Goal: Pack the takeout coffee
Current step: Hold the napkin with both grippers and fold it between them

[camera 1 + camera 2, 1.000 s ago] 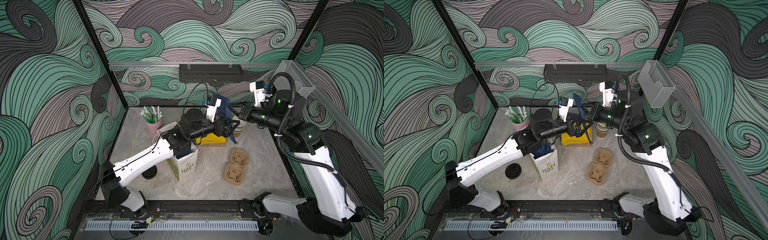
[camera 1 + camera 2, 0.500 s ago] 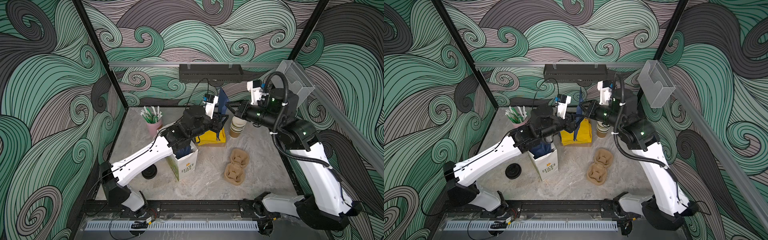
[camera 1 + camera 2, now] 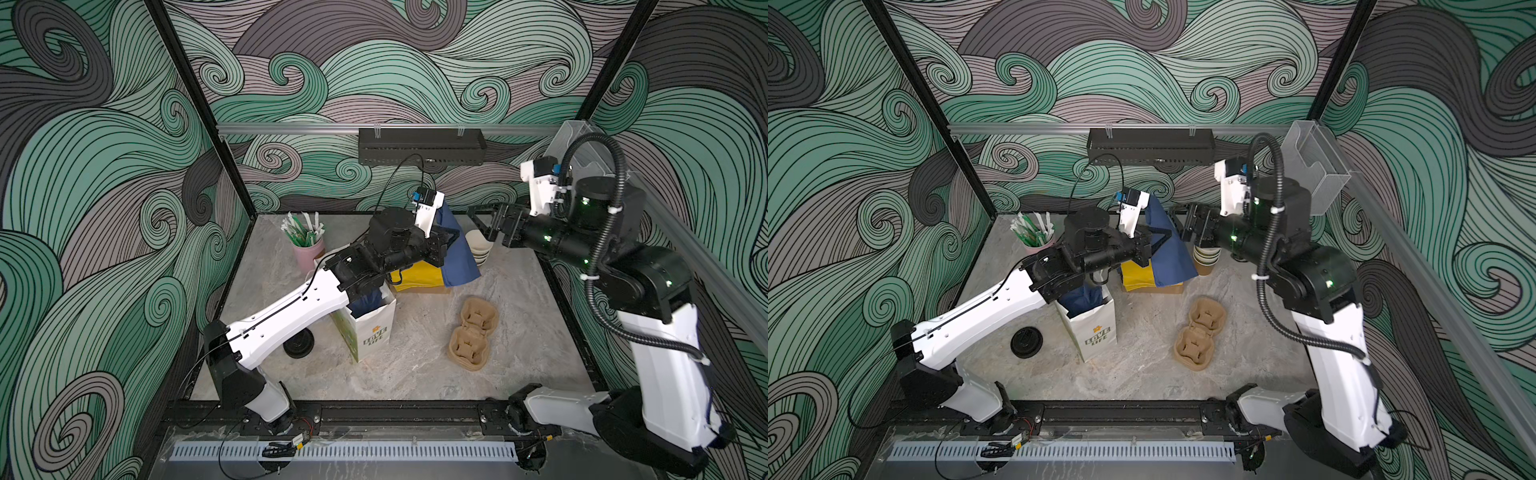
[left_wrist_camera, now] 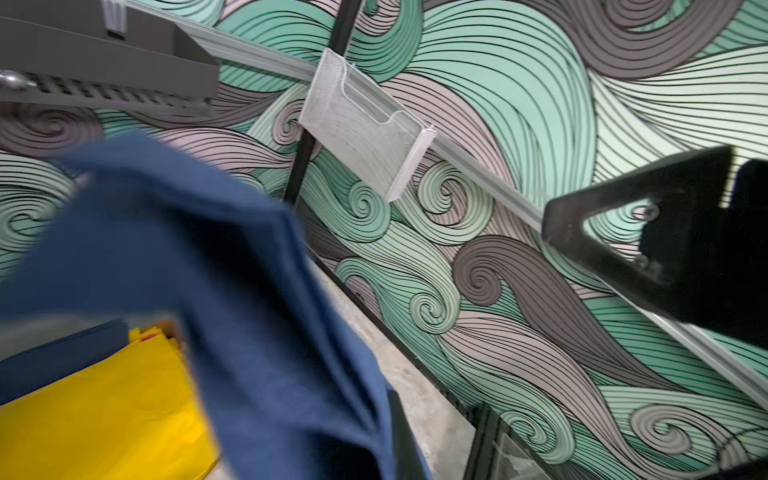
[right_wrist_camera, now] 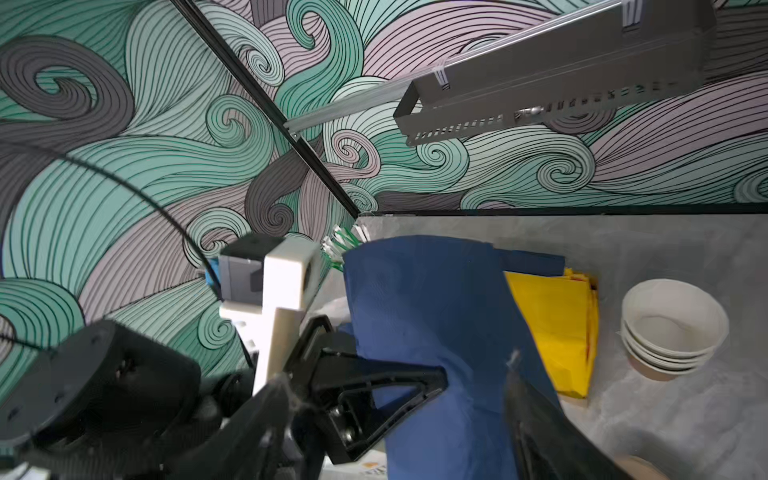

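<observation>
A grey marbled worktop (image 3: pixel 415 374) sits inside a booth with green and grey swirl walls. A black tray (image 3: pixel 422 145) hangs on the back rail. On the worktop stand a white paper bag (image 3: pixel 372 332) with blue paper in its mouth, a pink cup of wrapped straws (image 3: pixel 307 249), a stack of lidless cups (image 3: pixel 480 247), a yellow pile (image 3: pixel 419 276), a pulp cup carrier (image 3: pixel 471 336) and a loose black lid (image 3: pixel 298 343). The lidded coffee cups show in no view, so you cannot tell where they are. Your left arm reaches over the bag, its left pincer (image 3: pixel 1165 238) pressed together on a hanging blue sheet (image 3: pixel 459 257) that screens part of the yellow pile. Your right arm stretches in level, its right pincer (image 3: pixel 478 222) spread, just beside that sheet and near the cup stack.
</observation>
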Controlling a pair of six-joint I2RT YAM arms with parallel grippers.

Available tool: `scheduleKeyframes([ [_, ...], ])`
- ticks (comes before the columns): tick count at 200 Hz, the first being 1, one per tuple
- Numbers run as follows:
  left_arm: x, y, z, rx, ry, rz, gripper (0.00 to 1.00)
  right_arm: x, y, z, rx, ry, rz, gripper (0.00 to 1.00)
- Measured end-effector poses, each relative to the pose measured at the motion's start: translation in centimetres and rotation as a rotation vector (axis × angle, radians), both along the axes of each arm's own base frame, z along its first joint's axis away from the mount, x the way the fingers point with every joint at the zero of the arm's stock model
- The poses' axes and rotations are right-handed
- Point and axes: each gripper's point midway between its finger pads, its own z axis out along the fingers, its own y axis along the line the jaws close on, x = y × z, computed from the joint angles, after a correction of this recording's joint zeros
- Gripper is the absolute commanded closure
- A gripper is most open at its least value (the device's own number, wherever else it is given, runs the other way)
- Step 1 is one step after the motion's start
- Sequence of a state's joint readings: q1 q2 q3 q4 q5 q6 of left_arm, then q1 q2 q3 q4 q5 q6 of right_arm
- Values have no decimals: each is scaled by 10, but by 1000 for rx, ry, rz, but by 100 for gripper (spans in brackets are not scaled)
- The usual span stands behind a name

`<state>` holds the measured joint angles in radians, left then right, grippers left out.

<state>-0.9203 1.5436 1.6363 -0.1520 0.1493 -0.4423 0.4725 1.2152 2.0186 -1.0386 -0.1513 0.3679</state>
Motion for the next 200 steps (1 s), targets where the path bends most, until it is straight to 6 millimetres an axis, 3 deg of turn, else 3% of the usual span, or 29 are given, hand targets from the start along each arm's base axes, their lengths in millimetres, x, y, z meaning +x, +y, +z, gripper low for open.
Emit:
scheduleKeyframes([
  [32, -25, -1, 19, -67, 15, -169, 100, -58, -25, -14, -129, -102, 84, 1],
  [61, -49, 7, 42, -134, 11, -322, 100, -91, -21, -25, -145, -128, 205, 1],
  [105, -87, 14, 62, -190, 19, -525, 100, -85, 9, -54, -140, -6, 360, 1],
  [156, -104, 16, 79, -252, 28, -623, 100, -76, 40, -69, -34, 65, 485, 1],
  [186, -106, 17, 85, -271, 19, -634, 100, -73, 49, -64, 39, 36, 509, 20],
  [200, -106, 17, 86, -275, 16, -634, 100, -72, 51, -61, 60, 23, 512, 37],
])
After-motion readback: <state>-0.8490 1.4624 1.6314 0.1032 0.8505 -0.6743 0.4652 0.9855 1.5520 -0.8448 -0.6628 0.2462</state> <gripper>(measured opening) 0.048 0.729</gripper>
